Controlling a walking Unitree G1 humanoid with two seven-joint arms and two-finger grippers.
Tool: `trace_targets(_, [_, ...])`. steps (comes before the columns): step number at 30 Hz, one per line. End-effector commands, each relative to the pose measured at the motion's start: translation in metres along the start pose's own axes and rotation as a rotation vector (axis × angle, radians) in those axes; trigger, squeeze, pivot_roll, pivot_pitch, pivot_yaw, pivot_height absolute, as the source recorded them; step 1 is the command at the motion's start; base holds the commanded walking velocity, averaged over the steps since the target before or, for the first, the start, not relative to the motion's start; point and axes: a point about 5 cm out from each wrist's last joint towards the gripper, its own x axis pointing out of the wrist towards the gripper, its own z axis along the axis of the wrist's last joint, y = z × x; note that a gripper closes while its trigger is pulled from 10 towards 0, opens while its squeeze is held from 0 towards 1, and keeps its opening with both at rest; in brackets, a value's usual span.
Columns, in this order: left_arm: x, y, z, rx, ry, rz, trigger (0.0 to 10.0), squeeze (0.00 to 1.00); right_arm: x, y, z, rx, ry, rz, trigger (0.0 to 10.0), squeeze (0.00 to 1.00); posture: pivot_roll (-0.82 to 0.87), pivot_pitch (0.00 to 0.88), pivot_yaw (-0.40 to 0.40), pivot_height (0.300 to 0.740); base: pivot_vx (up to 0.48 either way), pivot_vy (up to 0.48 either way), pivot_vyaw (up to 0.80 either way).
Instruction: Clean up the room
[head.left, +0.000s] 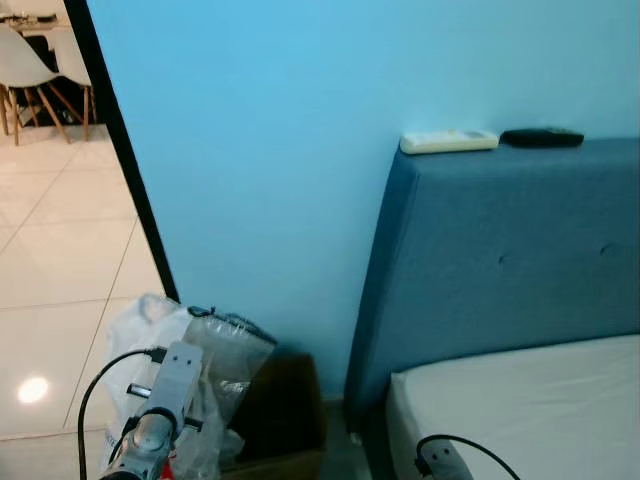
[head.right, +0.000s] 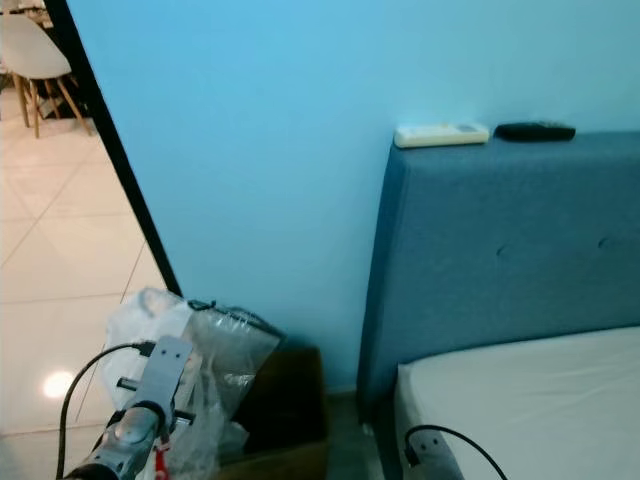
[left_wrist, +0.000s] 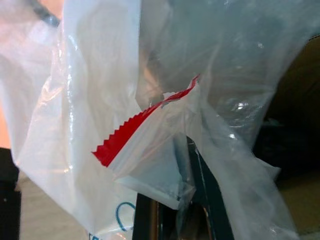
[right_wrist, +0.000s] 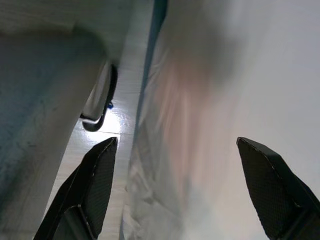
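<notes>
— So what's around the robot?

— A light blue wall (head.left: 300, 150) straight ahead, with a blue upholstered headboard (head.left: 510, 260) on the right and the pale mattress (head.left: 520, 410) at its foot. On top of the headboard lie a white remote control (head.left: 449, 141) and, just to its right, a black remote control (head.left: 542, 137). Far left, past a black door frame (head.left: 125, 150), a tiled floor (head.left: 60, 260) runs out to white chairs (head.left: 25, 65).

— And the rubbish?

— Near left, at the foot of the wall, a brown cardboard box (head.left: 285, 420) stands beside the headboard. A clear plastic bag (head.left: 225, 365) and a white plastic bag (head.left: 140, 335) bunch up over its left side, between the robot's left arm and the box.

— What is the left gripper (left_wrist: 175, 210) doing?

— Its jaws pinch a small clear wrapper with a red serrated edge (left_wrist: 145, 150), held up right against the clear bag, with the dark inside of the box just beyond. The plastic crowds around the fingers.

— The right one?

— The right gripper (right_wrist: 182, 192) hangs low by the bed, jaws spread wide, holding nothing; past its fingers (right_wrist: 97, 180) there is wood-look floor and pale bedding.
</notes>
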Motion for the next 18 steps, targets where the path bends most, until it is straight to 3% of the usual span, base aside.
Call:
trace_targets(1, [0.001, 0.007, 0.004, 0.01, -0.023, 0.013, 10.0, 0.0, 0.0, 0.004, -0.006, 0.003, 0.008, 0.012, 10.0, 0.0, -0.06, 0.06, -0.02, 0.61, 0.0, 0.0, 0.0])
trace_targets(5, [0.002, 0.005, 0.006, 0.016, -0.034, 0.004, 10.0, 0.0, 0.0, 0.005, -0.008, 0.003, 0.011, 0.014, 10.0, 0.0, -0.06, 0.062, -0.02, 0.595, 0.0, 0.0, 0.0])
trace_targets(18, [0.002, 0.01, 0.019, 0.116, -0.143, 0.005, 10.0, 0.0, -0.002, 0.007, -0.024, 0.034, -0.013, 0.028, 10.0, 0.0, -0.12, 0.208, -0.032, 0.525, 0.0, 0.0, 0.0])
